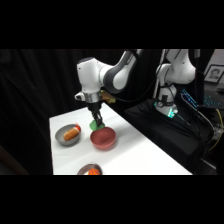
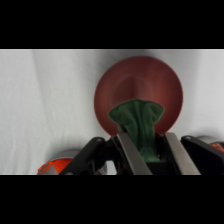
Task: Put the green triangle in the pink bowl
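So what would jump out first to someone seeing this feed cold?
Probably the hand, shut on the green triangle and holding it over the edge of the pink bowl at mid-table. Next, the grey bowl to the pink bowl's left in the side view, with an orange item inside.

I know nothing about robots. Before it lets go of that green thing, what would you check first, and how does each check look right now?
1. Green triangle held between the gripper fingers: ok.
2. Triangle over the pink bowl in the wrist view: ok.
3. Bowl holds nothing else: ok.
4. Gripper low enough for a gentle drop: cannot tell.
5. Grey bowl with the orange item stands apart from the pink bowl: ok.
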{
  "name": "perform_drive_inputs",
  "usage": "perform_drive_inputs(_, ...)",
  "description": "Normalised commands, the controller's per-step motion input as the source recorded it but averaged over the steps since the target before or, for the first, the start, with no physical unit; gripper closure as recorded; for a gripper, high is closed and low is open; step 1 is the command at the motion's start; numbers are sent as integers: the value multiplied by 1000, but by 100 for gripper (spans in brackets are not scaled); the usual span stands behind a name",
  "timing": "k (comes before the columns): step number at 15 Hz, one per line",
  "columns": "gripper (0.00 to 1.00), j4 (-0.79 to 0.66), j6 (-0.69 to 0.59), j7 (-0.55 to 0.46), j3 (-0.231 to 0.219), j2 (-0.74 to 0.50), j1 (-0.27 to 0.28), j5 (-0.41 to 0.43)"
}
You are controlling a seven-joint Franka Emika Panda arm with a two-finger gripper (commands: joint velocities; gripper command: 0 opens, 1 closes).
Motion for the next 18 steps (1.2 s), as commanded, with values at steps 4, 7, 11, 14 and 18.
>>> perform_drive_inputs(4,94,90,122,-124,31,148,-50,165)
perform_drive_inputs(7,94,99,119,-119,43,156,-52,160)
perform_drive_inputs(11,94,111,123,-120,54,149,-64,162)
perform_drive_inputs(14,94,135,121,-116,65,156,-75,161)
perform_drive_inputs(18,44,137,108,-127,76,133,-86,153)
